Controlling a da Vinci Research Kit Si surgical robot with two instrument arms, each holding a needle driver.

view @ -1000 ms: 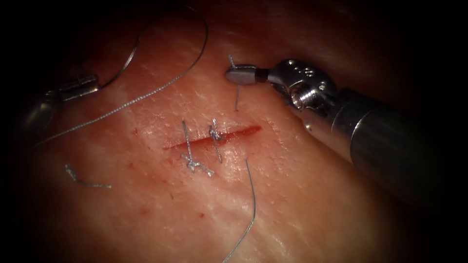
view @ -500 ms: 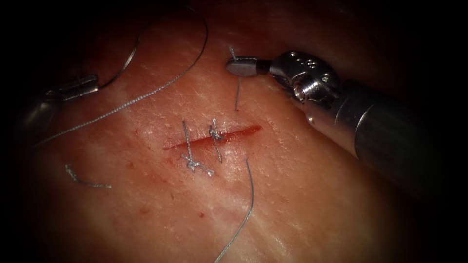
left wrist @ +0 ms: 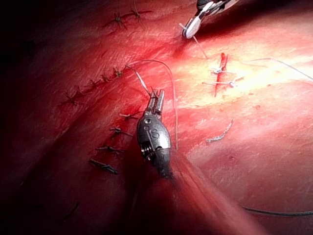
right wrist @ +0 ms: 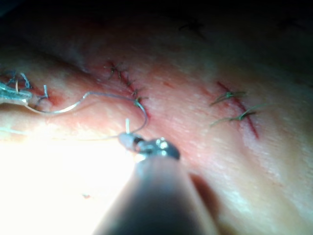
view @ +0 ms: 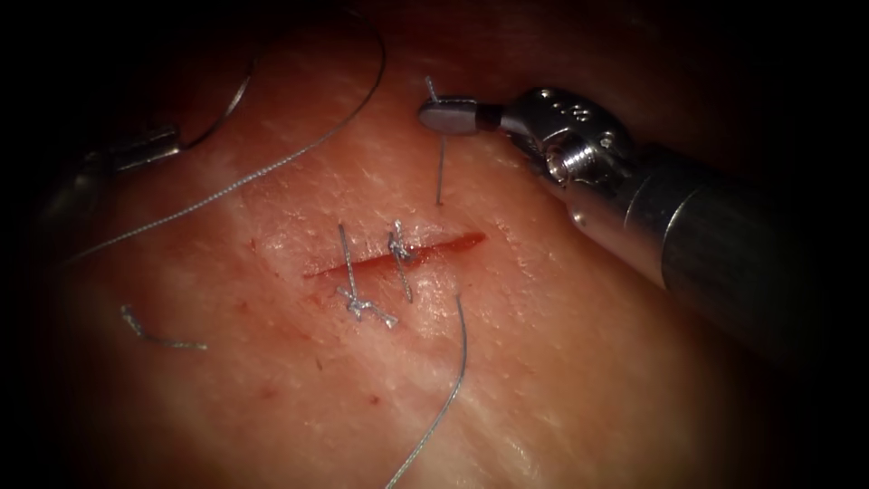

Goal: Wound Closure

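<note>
The right tool sits on the far side of the cut, toward its right end. Its jaws are closed on the thread close to a short free end. From there the strand drops straight into the tissue and comes out on the near side, trailing away toward the viewer.

Far to the left, the left tool grips the needle, apparently near one end of its curve. The needle is held clear of the tissue, not in it. Two stitches already cross the left and middle of the cut, and a cut end of thread lies loose on the near left.

As I judge it, the short end is what matters here. The grip should be firm and any pull should follow the line of the strand, gently, so the thread neither slips back through nor tears the edge. The needle is best kept high, and the long loop clear of the tied stitches.
</note>
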